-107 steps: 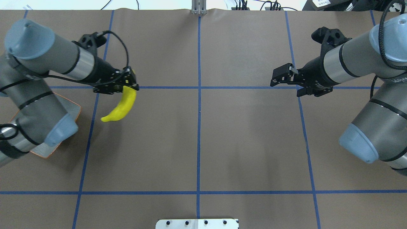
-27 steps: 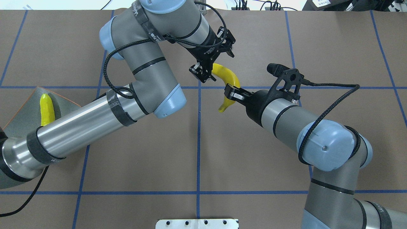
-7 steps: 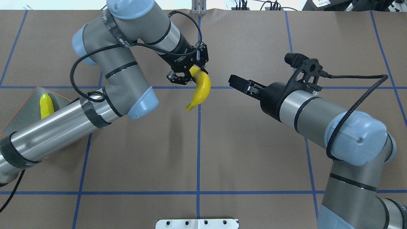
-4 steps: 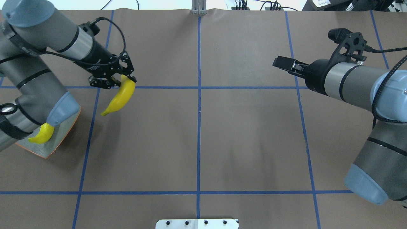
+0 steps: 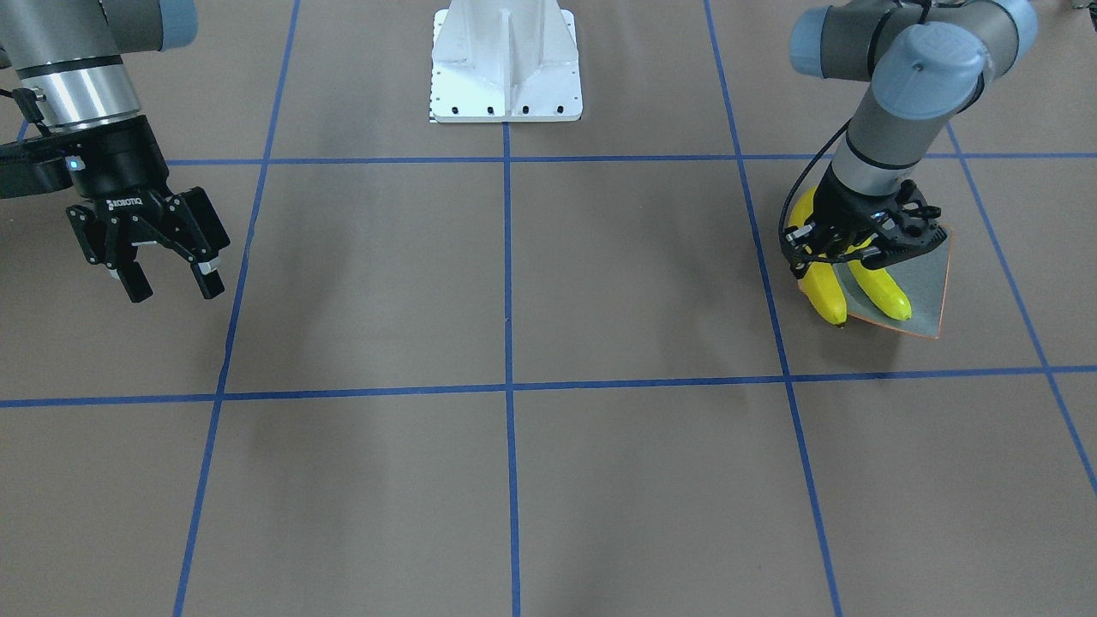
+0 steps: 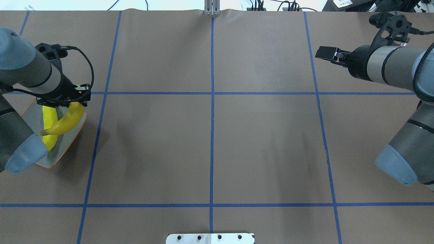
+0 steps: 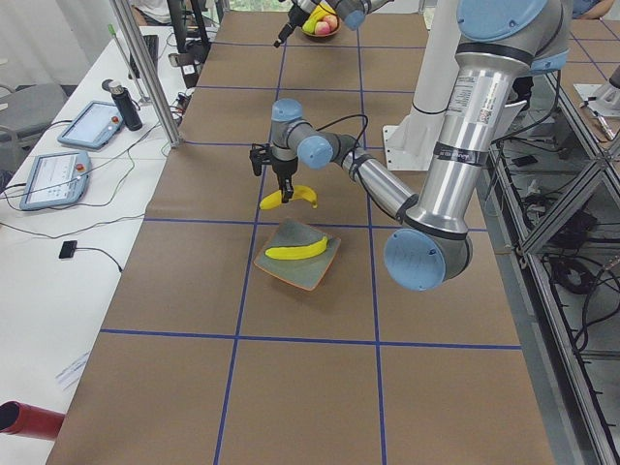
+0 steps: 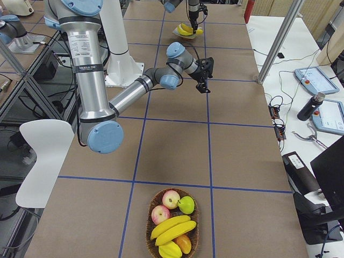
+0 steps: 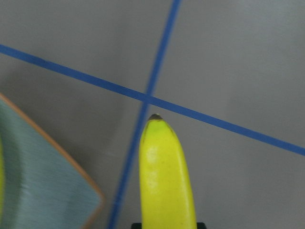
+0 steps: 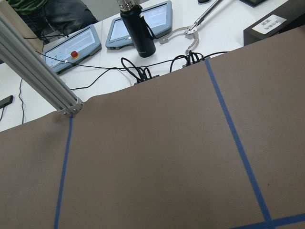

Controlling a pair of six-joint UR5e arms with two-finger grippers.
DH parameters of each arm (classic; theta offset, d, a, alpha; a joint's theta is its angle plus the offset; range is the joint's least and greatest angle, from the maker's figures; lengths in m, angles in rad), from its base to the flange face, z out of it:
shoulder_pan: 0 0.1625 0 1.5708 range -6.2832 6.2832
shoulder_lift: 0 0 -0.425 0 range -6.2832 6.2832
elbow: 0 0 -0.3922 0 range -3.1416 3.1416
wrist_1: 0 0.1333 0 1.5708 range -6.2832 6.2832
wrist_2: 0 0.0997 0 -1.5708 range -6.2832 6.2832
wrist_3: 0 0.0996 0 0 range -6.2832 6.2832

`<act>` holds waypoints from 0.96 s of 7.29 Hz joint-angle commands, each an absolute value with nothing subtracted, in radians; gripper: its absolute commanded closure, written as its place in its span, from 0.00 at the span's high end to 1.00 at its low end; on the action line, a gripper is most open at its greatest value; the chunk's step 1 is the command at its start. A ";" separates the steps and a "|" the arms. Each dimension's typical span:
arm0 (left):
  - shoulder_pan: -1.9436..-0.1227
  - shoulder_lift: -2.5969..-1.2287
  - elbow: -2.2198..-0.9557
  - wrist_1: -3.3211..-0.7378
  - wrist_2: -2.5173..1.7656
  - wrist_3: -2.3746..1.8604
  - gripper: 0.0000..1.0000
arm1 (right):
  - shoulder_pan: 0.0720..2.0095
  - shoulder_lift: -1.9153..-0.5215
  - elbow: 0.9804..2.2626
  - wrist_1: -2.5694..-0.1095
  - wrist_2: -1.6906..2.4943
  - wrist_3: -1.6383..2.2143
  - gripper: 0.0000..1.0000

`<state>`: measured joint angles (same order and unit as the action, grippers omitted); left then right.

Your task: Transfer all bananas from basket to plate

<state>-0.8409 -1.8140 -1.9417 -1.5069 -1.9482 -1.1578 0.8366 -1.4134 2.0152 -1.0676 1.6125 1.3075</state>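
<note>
The left gripper (image 6: 66, 101) is shut on a banana (image 6: 67, 120) that hangs slanted over the edge of the plate (image 6: 62, 145), dark tip outward. A second banana (image 6: 48, 115) lies on the plate. The right gripper (image 5: 171, 290) is open wide, empty

Since 0.5 s ago: left gripper (image 6: 69, 99) has travelled from over bare table to above the plate (image 6: 63, 145). The held banana (image 6: 66, 122) now hangs across the resting banana (image 6: 48, 115). Right gripper (image 6: 324, 54), which gripped this fruit at mid-table 3.7 s ago, is now empty with jaws apart and has withdrawn farther toward the table's far right.
</note>
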 commanded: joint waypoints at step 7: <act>-0.798 -1.747 -1.885 -1.442 -1.825 -1.135 0.25 | 0.943 -1.450 1.970 -1.071 1.744 1.189 1.00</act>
